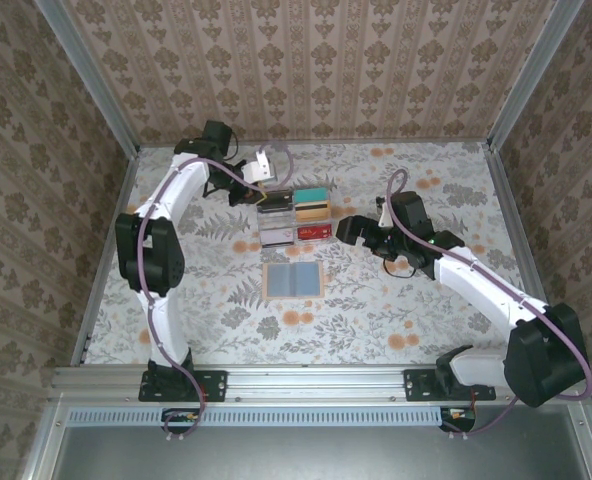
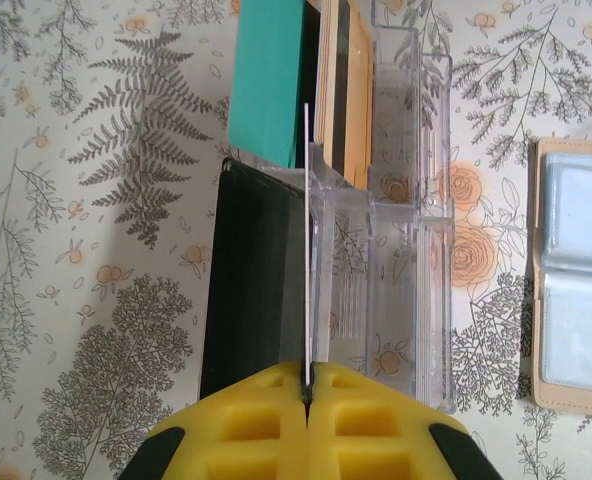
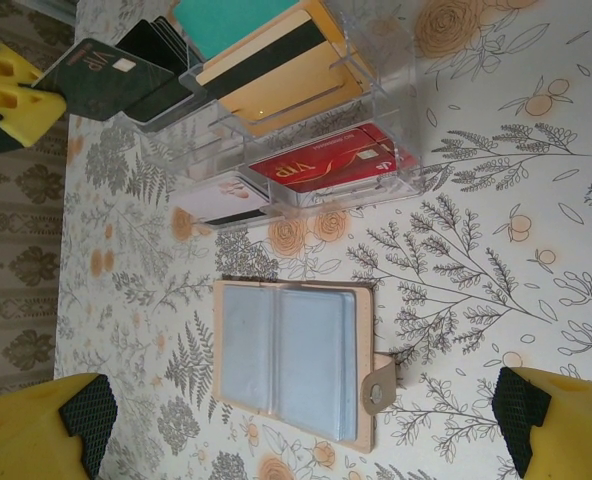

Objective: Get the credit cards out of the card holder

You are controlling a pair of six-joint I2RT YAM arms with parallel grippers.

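- The big table (image 1: 396, 310) has a cloth with leaves and orange flowers on it, and walls with a brown pattern stand around it.
- The white and black left arm (image 1: 166, 215) reaches to the far side of the table. Its left gripper (image 2: 307, 385) has yellow fingers (image 3: 6, 95) pressed tight together on one thin dark card (image 3: 101, 78) with "VIP" on it.
- In the left wrist view this dark card (image 2: 305, 250) shows as a thin pale line on its edge, just above the tray's wall. I cannot tell if it touches the tray.
- The white and black right arm (image 1: 476, 285) reaches in from the right. Its right gripper (image 3: 304, 412) is spread wide, with nothing between the fingers. It hangs just to the right of the tray.
- The clear plastic tray (image 1: 294, 218) with little boxes sits in the middle of the table, on the far side of the card holder.
- The flat tan card holder (image 3: 296, 360) with grey-blue pockets lies open on the cloth, near the tray but not touching it. Its small snap tab sticks out on one side.
- A teal card (image 3: 231, 18) and an orange card (image 3: 276, 70) with a black stripe lean in the far boxes.
- A shiny red card (image 3: 326, 165) lies in a near box, and a white card (image 3: 221, 198) sits in the box next to it.
- More black cards (image 3: 161, 50) stand at the tray's far corner, close to the held one.
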